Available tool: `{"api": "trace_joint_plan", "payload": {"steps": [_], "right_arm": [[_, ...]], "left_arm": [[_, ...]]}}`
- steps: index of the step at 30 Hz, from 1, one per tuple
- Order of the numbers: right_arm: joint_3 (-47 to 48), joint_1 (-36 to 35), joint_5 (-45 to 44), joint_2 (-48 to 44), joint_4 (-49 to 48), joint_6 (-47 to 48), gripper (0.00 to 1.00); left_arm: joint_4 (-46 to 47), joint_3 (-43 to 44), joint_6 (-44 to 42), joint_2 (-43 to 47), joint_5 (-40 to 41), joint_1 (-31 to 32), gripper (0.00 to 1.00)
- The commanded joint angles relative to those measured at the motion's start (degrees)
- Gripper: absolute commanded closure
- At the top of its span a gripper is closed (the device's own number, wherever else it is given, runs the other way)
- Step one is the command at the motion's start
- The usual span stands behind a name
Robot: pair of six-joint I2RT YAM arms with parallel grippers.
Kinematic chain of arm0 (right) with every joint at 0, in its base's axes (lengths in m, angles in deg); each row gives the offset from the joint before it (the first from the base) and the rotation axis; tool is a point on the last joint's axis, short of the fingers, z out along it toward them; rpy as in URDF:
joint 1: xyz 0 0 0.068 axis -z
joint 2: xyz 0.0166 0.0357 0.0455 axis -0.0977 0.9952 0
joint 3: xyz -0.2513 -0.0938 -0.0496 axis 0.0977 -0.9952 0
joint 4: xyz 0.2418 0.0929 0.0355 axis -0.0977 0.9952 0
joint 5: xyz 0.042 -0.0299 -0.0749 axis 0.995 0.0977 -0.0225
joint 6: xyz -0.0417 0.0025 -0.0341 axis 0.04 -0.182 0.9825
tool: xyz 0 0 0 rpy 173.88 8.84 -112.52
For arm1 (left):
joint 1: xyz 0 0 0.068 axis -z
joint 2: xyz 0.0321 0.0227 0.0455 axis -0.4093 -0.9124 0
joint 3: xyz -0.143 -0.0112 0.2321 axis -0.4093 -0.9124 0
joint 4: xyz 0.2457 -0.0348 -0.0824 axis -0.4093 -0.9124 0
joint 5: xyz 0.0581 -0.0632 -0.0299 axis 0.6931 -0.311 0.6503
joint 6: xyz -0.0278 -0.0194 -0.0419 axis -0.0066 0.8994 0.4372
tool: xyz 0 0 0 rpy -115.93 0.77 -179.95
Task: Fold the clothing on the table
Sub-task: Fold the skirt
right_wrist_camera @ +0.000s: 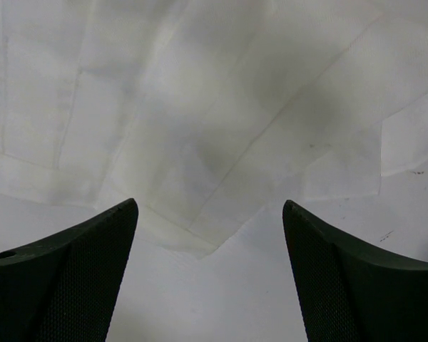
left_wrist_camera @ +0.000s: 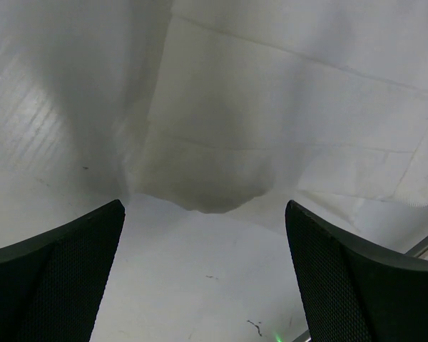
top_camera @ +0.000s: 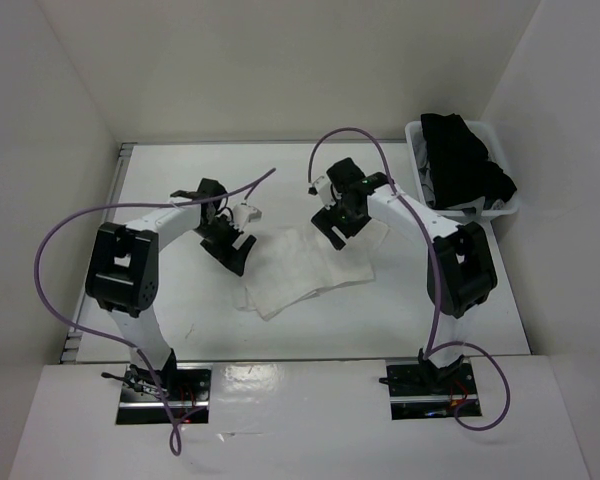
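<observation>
White pleated skirt (top_camera: 308,266) lies centre frame, long axis lower left to upper right. Left gripper (top_camera: 230,253) and right gripper (top_camera: 338,228) flank its ends, both released, empty, the left nearer.

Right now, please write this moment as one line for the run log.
left gripper: open, above skirt edge | right gripper: open, above skirt edge | skirt: lying on table, not held

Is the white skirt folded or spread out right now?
Partly folded: the skirt lies on the table with overlapping layers and an uneven outline.
</observation>
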Motion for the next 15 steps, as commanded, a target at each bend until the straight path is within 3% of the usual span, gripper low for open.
{"api": "trace_joint_plan", "payload": {"steps": [1,5,15], "right_arm": [[-0.71,1.53,0.48,-4.16,0.54,0.57,0.14],[-1.77,2.76,0.48,-5.21,0.54,0.57,0.14],[-1.77,3.29,-0.58,-2.94,0.54,0.57,0.14]], "left_arm": [[1.84,3.19,-3.24,-2.26,-4.16,-2.75,0.01],[1.31,5.56,-4.48,-5.69,-6.36,-5.91,0.01],[-2.55,6.18,-8.25,-12.55,-14.61,-5.92,0.01]]}}
